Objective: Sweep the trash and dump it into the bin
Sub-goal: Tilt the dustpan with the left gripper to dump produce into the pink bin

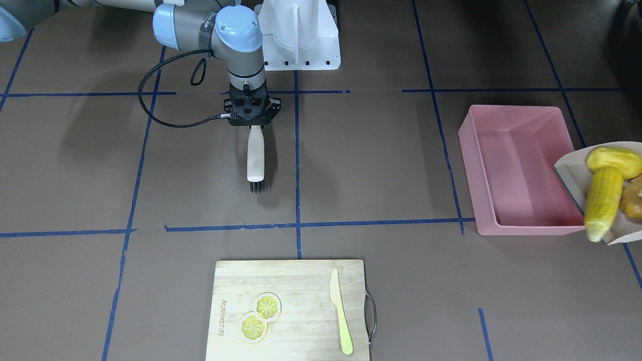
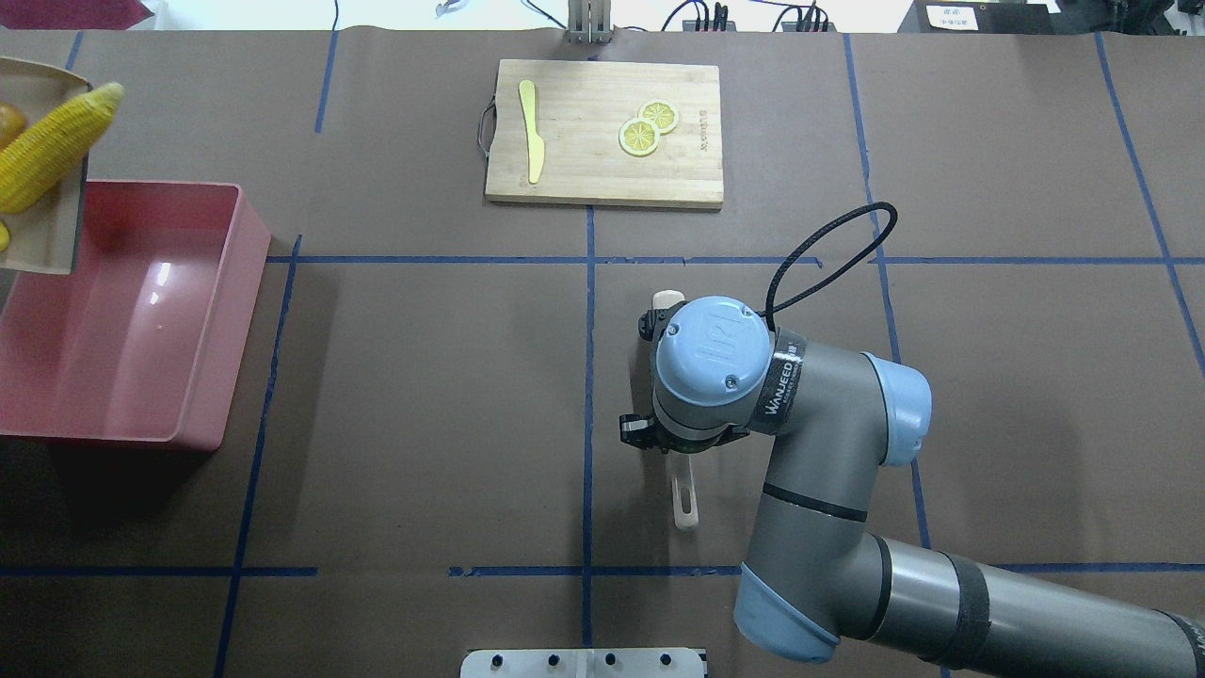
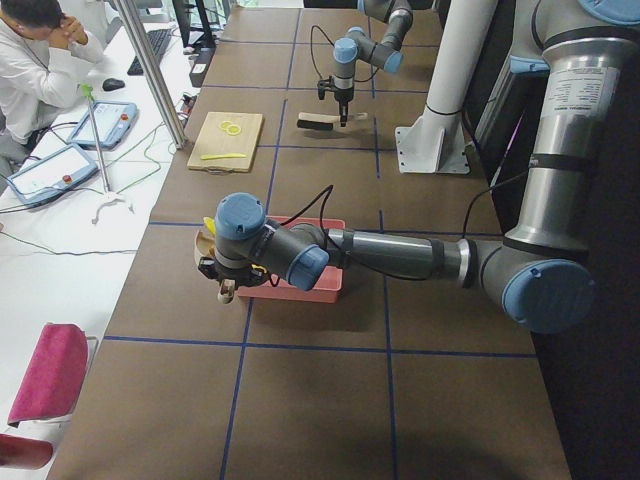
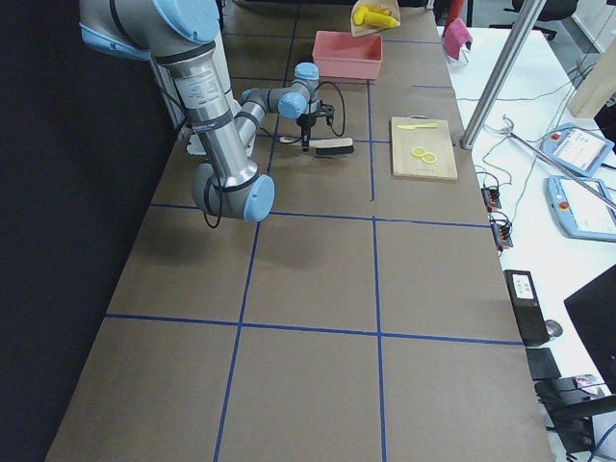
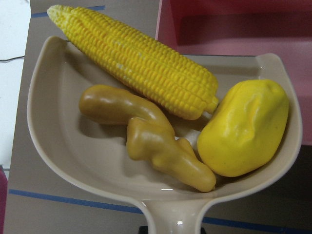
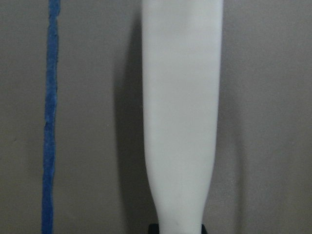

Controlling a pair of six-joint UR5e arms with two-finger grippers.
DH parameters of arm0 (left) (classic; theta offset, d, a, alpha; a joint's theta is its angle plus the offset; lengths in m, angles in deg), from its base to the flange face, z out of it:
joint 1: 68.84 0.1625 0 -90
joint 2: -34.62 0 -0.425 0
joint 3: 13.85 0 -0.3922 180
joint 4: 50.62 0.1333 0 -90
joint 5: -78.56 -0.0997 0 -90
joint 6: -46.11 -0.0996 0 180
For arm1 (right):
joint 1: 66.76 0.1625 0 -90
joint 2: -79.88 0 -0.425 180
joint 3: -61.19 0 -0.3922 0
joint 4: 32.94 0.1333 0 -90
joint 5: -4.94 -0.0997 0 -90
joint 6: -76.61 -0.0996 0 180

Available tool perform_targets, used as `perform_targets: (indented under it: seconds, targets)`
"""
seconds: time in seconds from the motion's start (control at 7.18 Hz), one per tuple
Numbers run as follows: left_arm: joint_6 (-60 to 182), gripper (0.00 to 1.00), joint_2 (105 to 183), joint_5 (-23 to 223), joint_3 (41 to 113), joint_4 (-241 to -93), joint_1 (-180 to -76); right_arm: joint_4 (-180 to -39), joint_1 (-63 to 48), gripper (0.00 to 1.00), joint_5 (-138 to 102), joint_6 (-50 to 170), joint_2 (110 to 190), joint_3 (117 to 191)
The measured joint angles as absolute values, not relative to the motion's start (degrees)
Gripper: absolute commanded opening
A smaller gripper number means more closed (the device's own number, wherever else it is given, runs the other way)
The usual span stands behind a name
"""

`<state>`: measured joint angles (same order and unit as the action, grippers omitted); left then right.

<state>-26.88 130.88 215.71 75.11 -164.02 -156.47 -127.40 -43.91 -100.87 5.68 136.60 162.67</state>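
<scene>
On the right arm, seen from overhead, the black band [image 2: 782, 381] round the wrist joint carries WANJEED in white capitals. The blue cap [image 2: 711, 348] on top of that joint bears the raised mark UR. On the bench, the wooden cutting board [image 1: 301, 286] has one line of dark burnt-in letters along its short edge beside the lemon slices [image 1: 261, 316]; the letters are too small to spell out surely. A white label [image 2: 960, 14] beyond the bench's far edge has print too fine to read

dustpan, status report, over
Left tool shut on dustpan, right tool shut on brush. Corn, potato, ginger aboard, held at bin edge. Bin empty, nothing blocking.
</scene>
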Motion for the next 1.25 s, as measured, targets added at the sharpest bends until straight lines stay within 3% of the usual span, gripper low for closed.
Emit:
perform_targets:
  seconds: [0.56, 1.25]
  targets:
    - [-30.3, 0.0, 131.7, 214.4, 75.7, -163.0, -155.6, -127.3, -44.0, 0.0, -100.9, 5.7, 136.7, 162.8]
    - [-29.7, 0.0, 134.9, 203.3, 82.8, -144.9, -156.2, -127.3, -44.1, 0.0, -100.9, 5.6, 136.6, 162.9]
